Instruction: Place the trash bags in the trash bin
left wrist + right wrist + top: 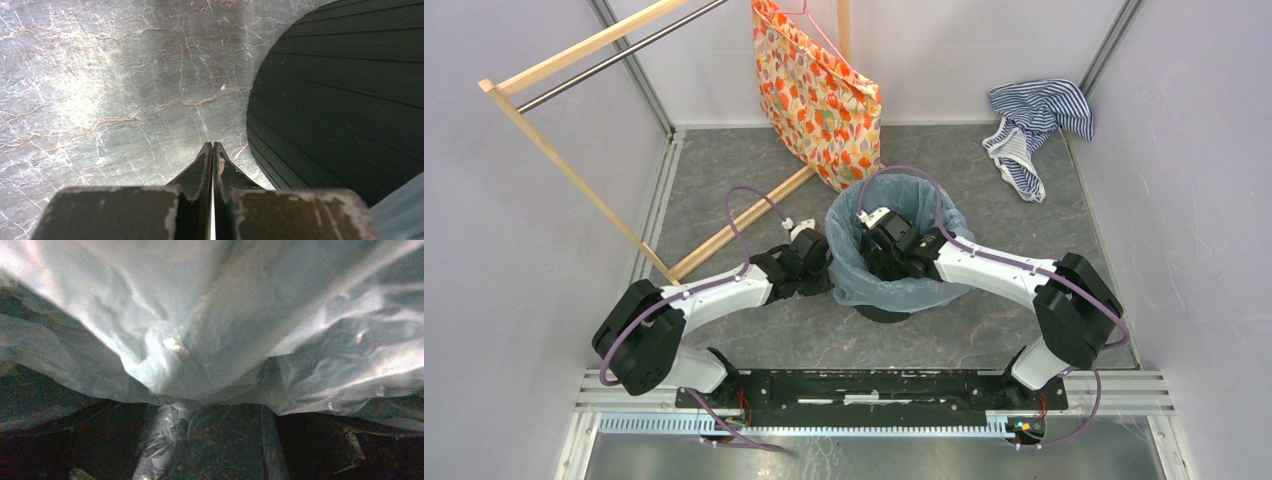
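Grey marble-patterned tabletop (pixel 984 330) enclosed by plain white walls, seen from above. At far left stands a wooden rack (pixel 574 177) with a metal rod. The left gripper (pixel 212 147) is clenched with nothing between its fingers, hovering low over the tabletop just beside the left wall of the black trash bin (pixel 340 100). Behind the bin hangs an orange floral cloth. The pale-blue translucent trash bag (pixel 874 290) sits in the bin at the table's centre, its edge folded out over the rim. The right gripper (pixel 879 235) reaches down inside the lined bin with its jaws spread wide, and crinkled plastic film fills its wrist camera's view. At far right a blue-white striped cloth (pixel 1034 130) lies crumpled.
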Robot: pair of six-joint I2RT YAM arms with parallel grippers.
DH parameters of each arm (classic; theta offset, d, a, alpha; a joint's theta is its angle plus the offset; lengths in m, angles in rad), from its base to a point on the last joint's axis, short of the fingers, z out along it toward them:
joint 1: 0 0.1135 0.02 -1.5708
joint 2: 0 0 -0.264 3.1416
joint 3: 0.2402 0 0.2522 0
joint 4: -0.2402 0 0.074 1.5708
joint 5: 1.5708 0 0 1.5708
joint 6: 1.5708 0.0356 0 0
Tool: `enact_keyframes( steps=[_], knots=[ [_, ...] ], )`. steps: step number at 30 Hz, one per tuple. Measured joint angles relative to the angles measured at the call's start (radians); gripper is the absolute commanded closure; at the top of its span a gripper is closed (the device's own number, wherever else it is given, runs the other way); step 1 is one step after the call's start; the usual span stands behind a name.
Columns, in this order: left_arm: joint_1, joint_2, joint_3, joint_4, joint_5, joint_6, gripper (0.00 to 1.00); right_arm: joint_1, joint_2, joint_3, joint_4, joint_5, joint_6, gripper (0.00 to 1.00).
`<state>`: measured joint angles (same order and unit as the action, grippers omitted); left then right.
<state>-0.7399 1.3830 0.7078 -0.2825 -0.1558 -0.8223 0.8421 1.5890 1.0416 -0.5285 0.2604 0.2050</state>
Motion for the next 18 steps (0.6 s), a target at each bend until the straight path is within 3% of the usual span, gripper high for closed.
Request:
enact_keyframes(
  steps=[18],
  knots=[
    [0.000,-0.019,0.004,-0.030,0.000,0.016,0.94,0.009,0.083,0.065,-0.039,0.050,0.006,0.02]
  ],
)
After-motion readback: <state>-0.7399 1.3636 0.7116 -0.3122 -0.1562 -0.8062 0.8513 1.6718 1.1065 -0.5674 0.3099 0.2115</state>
